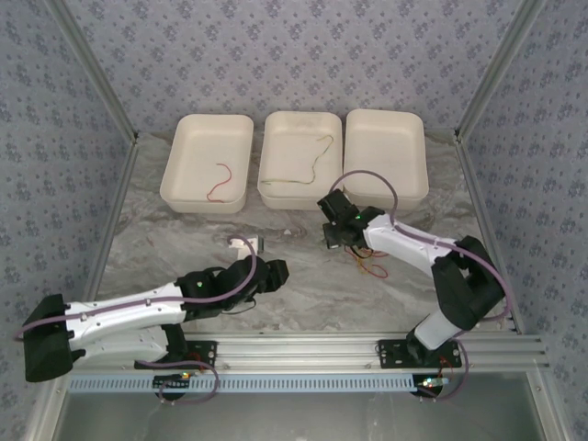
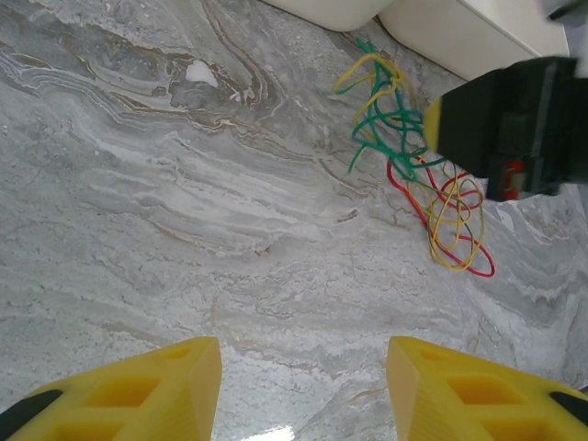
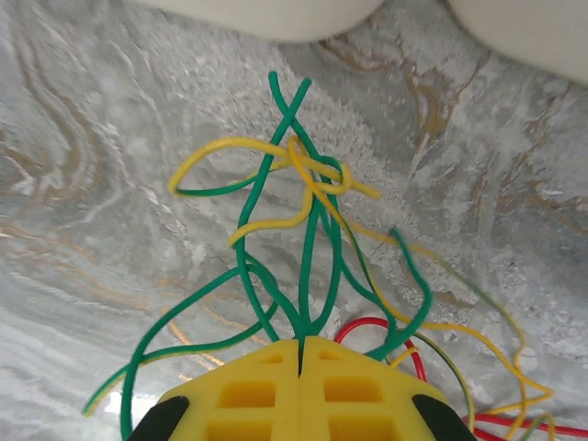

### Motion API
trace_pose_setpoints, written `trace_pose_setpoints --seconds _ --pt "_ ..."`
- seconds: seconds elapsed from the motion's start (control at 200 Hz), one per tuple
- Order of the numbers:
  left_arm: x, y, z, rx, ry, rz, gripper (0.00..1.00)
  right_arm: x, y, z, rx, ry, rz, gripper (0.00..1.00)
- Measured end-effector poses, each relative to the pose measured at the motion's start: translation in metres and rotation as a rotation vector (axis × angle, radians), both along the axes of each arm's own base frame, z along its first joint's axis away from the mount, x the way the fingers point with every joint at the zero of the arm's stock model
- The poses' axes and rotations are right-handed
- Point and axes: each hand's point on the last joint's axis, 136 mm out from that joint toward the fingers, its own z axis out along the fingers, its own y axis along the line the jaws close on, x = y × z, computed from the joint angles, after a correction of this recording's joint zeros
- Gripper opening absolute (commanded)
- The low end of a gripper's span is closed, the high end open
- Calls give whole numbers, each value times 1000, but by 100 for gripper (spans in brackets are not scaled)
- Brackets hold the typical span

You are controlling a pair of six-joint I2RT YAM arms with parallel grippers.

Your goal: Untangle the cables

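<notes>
The cables that are not yet sorted lie in a loose tangle on the marble table, just in front of the trays and beneath the right gripper. Green strands rise out of the heap and cross near their tips. A yellow cable winds around them in a small knot, and red loops lie at the nearer side.

The right gripper is clenched on green wire at the foot of that bundle, its yellow fingers pressed together with the strands coming out of the seam. I cannot tell how many strands it pinches.

The pull probably wants to be slow and away from the yellow knot, so the green slides through the loop instead of tightening it. If the whole heap rises with it, the grip is likely on more than one cable and needs retaking.

The left gripper hangs over bare table well to the side, jaws partly apart and grasping nothing. It could help most by pinning the yellow or red loops.

Further back, the left tray holds a red cable and the middle tray a yellow-olive one. The right tray is the likely place for the green.
</notes>
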Motion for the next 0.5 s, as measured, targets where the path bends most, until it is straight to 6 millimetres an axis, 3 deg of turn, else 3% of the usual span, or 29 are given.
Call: trace_pose_setpoints --seconds 0.285,0.39,0.5 --pt "1 -2 9 -41 -11 7 63 -11 13 116 282 -215 67 0" --pt "1 0 26 -102 -30 16 77 -22 21 137 397 -226 130 0" --pt "1 2 47 -190 -48 34 83 -34 29 138 479 -211 197 0"
